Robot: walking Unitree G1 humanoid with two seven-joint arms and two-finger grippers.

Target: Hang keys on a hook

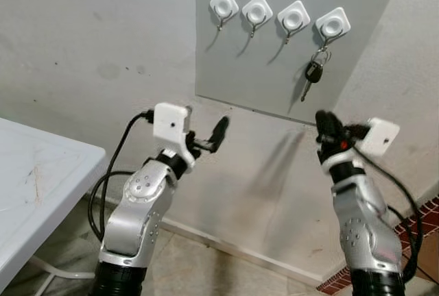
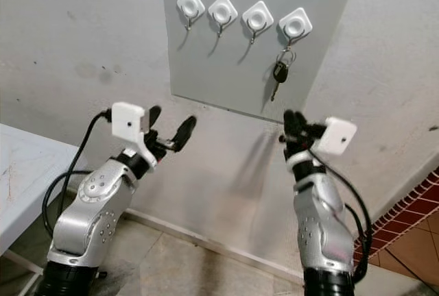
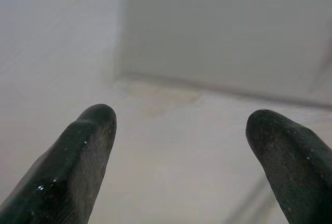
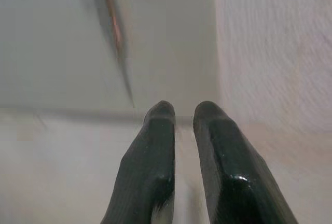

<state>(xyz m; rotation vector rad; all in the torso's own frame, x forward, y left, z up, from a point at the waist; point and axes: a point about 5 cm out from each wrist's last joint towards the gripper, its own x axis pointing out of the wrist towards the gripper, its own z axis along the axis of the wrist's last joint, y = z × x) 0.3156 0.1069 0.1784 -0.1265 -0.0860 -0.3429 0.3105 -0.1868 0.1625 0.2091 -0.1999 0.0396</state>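
A black-headed key on a ring (image 1: 314, 73) hangs from the rightmost of several white diamond-shaped hooks (image 1: 333, 25) on a grey wall panel (image 1: 260, 70). The other hooks (image 1: 256, 11) carry nothing. My right gripper (image 1: 321, 118) is below the key and apart from it, shut with nothing between its fingers (image 4: 155, 146). In the right wrist view the key's blade (image 4: 111, 19) shows blurred above the fingertips. My left gripper (image 1: 206, 123) is raised below the panel's lower left corner, open and empty, its fingers (image 3: 88, 146) facing the bare wall.
A white table (image 1: 34, 186) stands at the left, close to my left arm. The plaster wall runs behind both arms. Red brick flooring (image 1: 425, 234) shows at the lower right, and a grey floor (image 1: 199, 268) lies below.
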